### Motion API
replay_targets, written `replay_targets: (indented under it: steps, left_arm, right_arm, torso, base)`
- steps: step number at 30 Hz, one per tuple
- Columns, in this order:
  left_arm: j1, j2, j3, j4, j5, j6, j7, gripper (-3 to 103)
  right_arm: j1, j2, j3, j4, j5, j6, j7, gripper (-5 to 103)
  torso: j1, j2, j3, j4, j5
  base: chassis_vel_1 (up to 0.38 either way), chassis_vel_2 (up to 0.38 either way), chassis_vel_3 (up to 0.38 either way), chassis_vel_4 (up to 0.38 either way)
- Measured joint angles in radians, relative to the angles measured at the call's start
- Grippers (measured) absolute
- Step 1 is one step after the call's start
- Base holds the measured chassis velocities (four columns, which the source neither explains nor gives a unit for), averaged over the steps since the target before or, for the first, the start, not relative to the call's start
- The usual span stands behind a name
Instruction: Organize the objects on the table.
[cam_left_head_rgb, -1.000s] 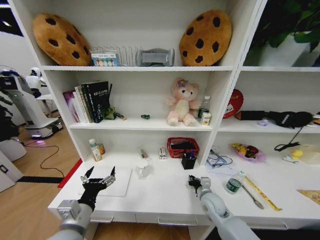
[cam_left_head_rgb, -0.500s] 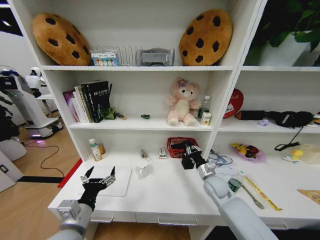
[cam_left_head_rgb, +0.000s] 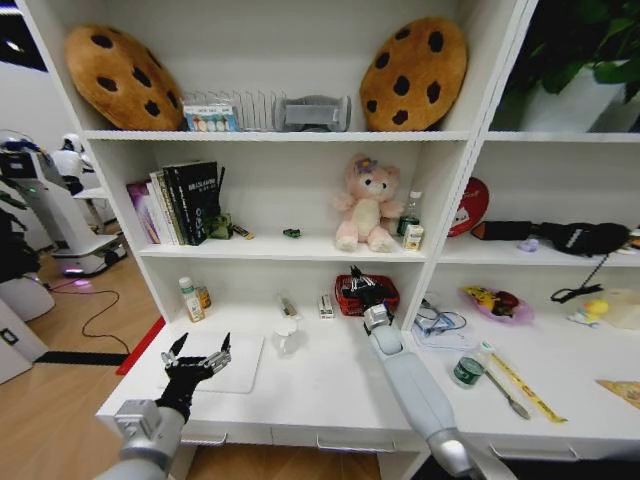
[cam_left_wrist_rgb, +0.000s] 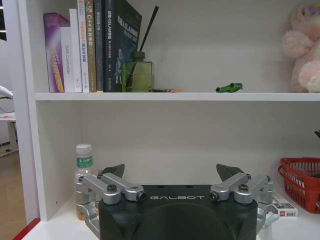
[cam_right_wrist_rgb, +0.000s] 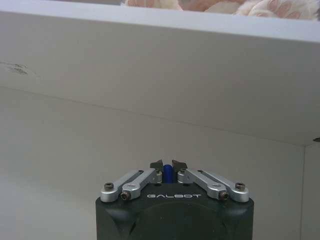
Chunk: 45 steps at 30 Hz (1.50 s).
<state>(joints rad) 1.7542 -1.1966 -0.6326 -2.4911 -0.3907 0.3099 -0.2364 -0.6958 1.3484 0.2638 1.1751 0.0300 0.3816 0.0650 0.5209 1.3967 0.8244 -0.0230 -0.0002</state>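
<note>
Right gripper (cam_left_head_rgb: 357, 278) is up at the back of the table (cam_left_head_rgb: 330, 385), over the red basket (cam_left_head_rgb: 367, 294) near the shelf divider. Its jaws are clamped on a blue marker (cam_right_wrist_rgb: 167, 172), whose tip pokes out between them in the right wrist view. Held high under the shelf, probably so the marker clears the basket rim.

Left gripper (cam_left_head_rgb: 196, 357) hovers over the flat white board (cam_left_head_rgb: 232, 362) at the table's front-left corner, jaws spread wide, gripping nothing. Looks parked.

Clear bottle with green label (cam_left_head_rgb: 467, 367) stands right of centre on the table. The small dark-green toy (cam_left_head_rgb: 291, 233) sits on the middle shelf, left of the plush bear (cam_left_head_rgb: 365, 205).
</note>
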Motion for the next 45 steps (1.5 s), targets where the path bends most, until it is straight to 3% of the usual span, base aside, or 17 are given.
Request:
replay_targets:
  steps: [12, 29, 41, 42, 44, 45]
  left_arm:
    - [0.0, 0.0, 0.0, 0.0, 0.0, 0.0, 0.0, 100]
    - [0.0, 0.0, 0.0, 0.0, 0.0, 0.0, 0.0, 100]
    - [0.0, 0.0, 0.0, 0.0, 0.0, 0.0, 0.0, 100]
    - [0.0, 0.0, 0.0, 0.0, 0.0, 0.0, 0.0, 100]
    - [0.0, 0.0, 0.0, 0.0, 0.0, 0.0, 0.0, 100]
    - [0.0, 0.0, 0.0, 0.0, 0.0, 0.0, 0.0, 100]
  right_arm:
    - [-0.128, -0.069, 0.028, 0.169, 0.041, -0.027, 0.011, 8]
    - [-0.059, -0.047, 0.045, 0.037, 0.057, -0.004, 0.006, 8]
    - [-0.099, -0.056, 0.043, 0.049, 0.04, -0.007, 0.037, 7]
    - [-0.11, -0.06, 0.042, 0.061, 0.029, -0.008, 0.035, 12]
    - [-0.116, -0.062, 0.042, 0.067, 0.024, -0.008, 0.034, 12]
    - [-0.125, -0.065, 0.04, 0.077, 0.022, -0.009, 0.035, 22]
  torso:
    - [0.0, 0.0, 0.0, -0.0002, 0.0001]
    - [0.0, 0.0, 0.0, 0.0002, 0.0001]
    - [0.0, 0.0, 0.0, 0.0, 0.0002]
    - [0.0, 0.0, 0.0, -0.0001, 0.0001]
    - [0.0, 0.0, 0.0, -0.0001, 0.0001]
    - [0.0, 0.0, 0.0, -0.0001, 0.0001]
  base:
    - [0.0, 0.0, 0.0, 0.0]
    - [0.0, 0.0, 0.0, 0.0]
    - [0.0, 0.0, 0.0, 0.0]
    - [0.0, 0.0, 0.0, 0.0]
    - [0.0, 0.0, 0.0, 0.0]
    - [0.0, 0.0, 0.0, 0.0]
